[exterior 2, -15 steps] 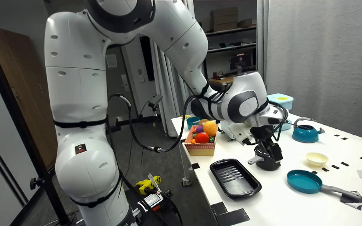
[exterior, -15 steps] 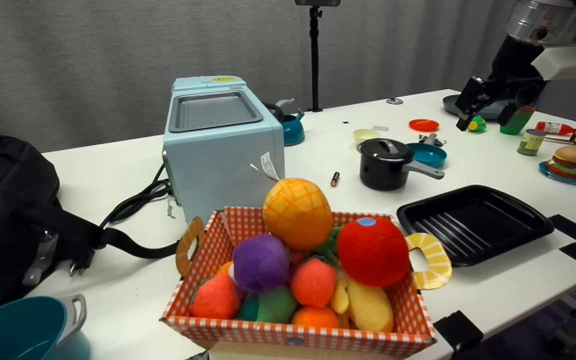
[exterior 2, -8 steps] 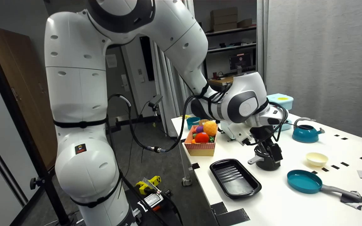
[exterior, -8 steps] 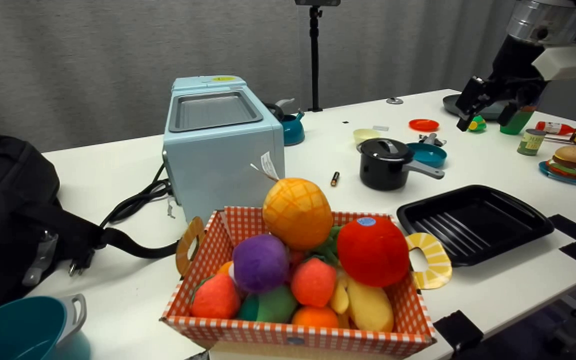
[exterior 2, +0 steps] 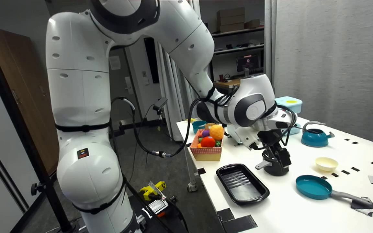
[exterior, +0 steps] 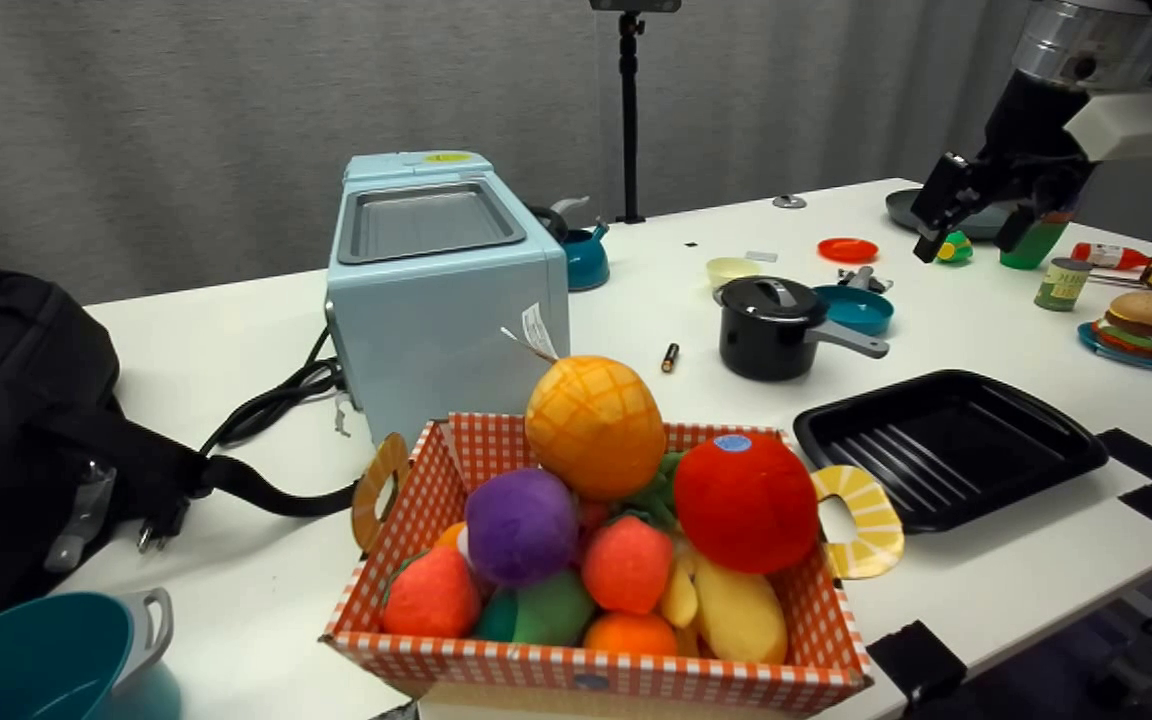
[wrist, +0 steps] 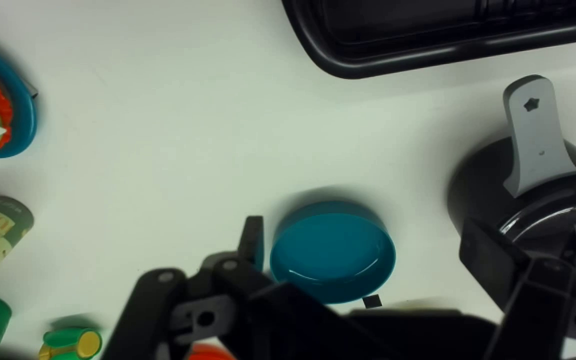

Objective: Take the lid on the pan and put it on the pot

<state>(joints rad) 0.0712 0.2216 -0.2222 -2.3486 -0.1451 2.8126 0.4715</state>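
Observation:
The small black pot [exterior: 768, 350] stands on the white table with its grey side handle pointing out. A black lid [exterior: 774, 295] with a grey grip rests on its top. The pot shows partly in the wrist view [wrist: 483, 185], and in an exterior view [exterior 2: 275, 171] the gripper partly covers it. The teal pan [exterior 2: 313, 187] stands beside the pot with no lid on it; it also shows in the wrist view [wrist: 330, 245]. My gripper [wrist: 365, 235] is open and empty above the table, fingers wide apart; in an exterior view [exterior: 969, 245] it hangs away from the pot.
A black ribbed tray [exterior: 946, 450] lies near the table edge. A checkered box [exterior: 596, 660] of plush fruit and a blue oven-like box [exterior: 446, 330] stand nearby. A teal kettle [exterior 2: 316, 138], cream bowl [exterior 2: 326, 164], can [exterior: 1063, 285] and toy burger [exterior: 1143, 325] are also on the table.

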